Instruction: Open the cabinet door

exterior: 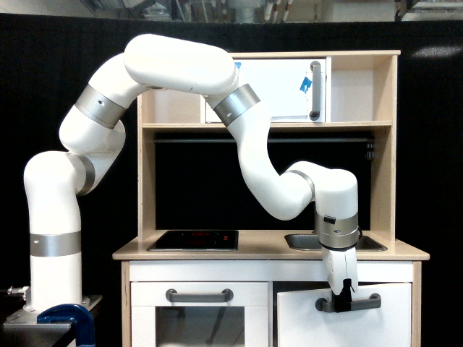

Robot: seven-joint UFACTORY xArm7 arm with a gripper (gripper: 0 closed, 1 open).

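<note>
The cabinet door (376,325) is the plain white panel at the lower right of the toy kitchen, under the sink. Its left edge stands slightly away from the frame, with a dark gap beside it. A horizontal grey bar handle (362,303) runs near its top. My gripper (341,301) points down at a slant from the white arm and is shut on that handle, left of its middle. The fingertips are dark and partly merge with the bar.
Left of the cabinet door is the oven door (199,322) with a window and a grey handle (199,295). Above are the countertop (268,251), hob (194,239), sink (300,241), and an upper white door (286,90) with blue tape. A blue clamp (69,318) sits by the arm's base.
</note>
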